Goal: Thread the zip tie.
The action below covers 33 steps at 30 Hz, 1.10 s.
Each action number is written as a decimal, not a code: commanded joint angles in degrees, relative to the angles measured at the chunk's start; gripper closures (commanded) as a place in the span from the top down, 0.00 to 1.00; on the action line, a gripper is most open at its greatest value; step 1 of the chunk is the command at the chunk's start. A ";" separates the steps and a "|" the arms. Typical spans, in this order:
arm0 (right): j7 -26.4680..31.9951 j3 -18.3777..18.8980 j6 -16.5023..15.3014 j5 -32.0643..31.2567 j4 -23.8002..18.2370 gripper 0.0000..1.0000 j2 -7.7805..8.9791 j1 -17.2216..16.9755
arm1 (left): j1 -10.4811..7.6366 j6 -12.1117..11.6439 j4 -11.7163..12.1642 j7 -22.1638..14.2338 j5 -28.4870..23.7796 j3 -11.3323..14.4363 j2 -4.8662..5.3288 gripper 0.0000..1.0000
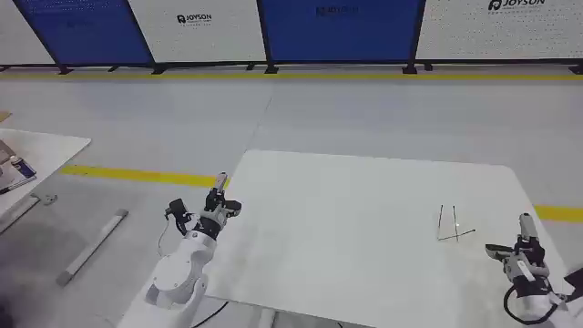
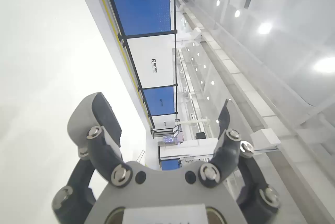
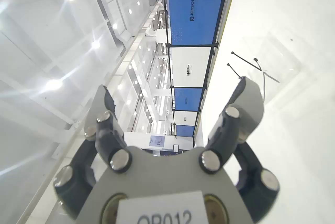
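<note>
Both pincers are gaping wide, gripping nothing. Zip ties [image 1: 453, 224] are lying on the surface [image 1: 346, 237] near the right pincer [image 1: 526, 226], toward the middle from it, two long axes running away from the robot. Left pincer [image 1: 219, 184] is sitting well apart.

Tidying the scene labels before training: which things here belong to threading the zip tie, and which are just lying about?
Job: zip ties on the white table; left end effector, open; right end effector, open, nearer the ties.
Lying about: side table off to the left; grey bar on the floor; blue and white panels behind.
</note>
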 commanded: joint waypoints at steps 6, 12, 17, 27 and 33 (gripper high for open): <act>0.00 0.00 0.00 0.00 0.00 0.78 0.00 0.00 | 0.00 0.00 0.00 0.00 0.00 0.00 0.00 0.78; 4.71 1.15 0.97 -2.66 0.66 1.00 0.36 0.72 | 0.00 0.00 0.00 0.00 0.00 0.00 0.00 1.00; 13.06 3.62 1.98 -5.66 0.60 1.00 1.04 1.07 | 0.00 0.00 0.00 0.00 0.00 0.00 0.00 1.00; 24.54 6.64 0.46 -12.97 1.87 1.00 2.26 2.73 | 0.00 0.00 0.00 0.00 0.00 0.00 0.00 1.00; 24.54 6.64 0.46 -12.97 1.87 1.00 2.26 2.73 | 0.00 0.00 0.00 0.00 0.00 0.00 0.00 1.00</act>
